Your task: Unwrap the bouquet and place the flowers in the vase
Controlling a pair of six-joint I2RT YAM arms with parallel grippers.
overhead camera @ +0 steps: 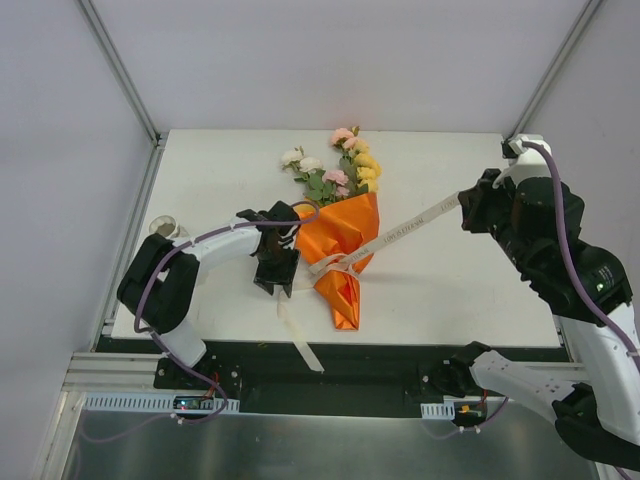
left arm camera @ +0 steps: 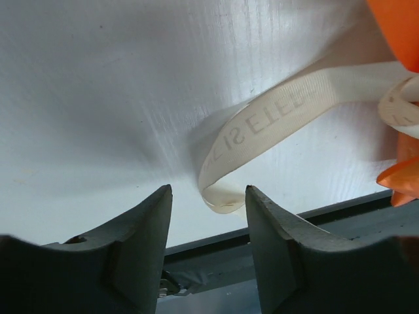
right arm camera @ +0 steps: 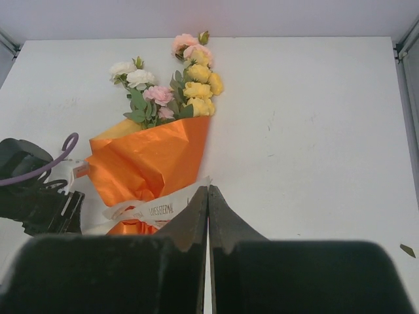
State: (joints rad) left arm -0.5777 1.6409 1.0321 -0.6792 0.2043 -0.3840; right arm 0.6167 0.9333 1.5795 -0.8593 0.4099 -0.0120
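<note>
The bouquet [overhead camera: 345,240] lies in mid-table, its orange paper cone pointing at the near edge and the flowers [overhead camera: 340,165] fanned toward the back. A cream ribbon [overhead camera: 405,228] runs taut from the cone's waist to my right gripper [overhead camera: 468,205], which is shut on its end. The right wrist view shows the shut tips [right arm camera: 208,190] meeting the ribbon [right arm camera: 154,209] in front of the bouquet [right arm camera: 150,157]. My left gripper [overhead camera: 275,275] hangs open just left of the cone. The other ribbon tail [left arm camera: 275,114] curls between its tips [left arm camera: 208,190], unpinched. The vase [overhead camera: 163,226] stands at the table's left edge.
A loose ribbon tail [overhead camera: 300,340] hangs over the table's near edge [overhead camera: 450,342], where a dark rail runs. White walls close in the left, back and right sides. A small green scrap [right arm camera: 407,250] lies on the table at the right.
</note>
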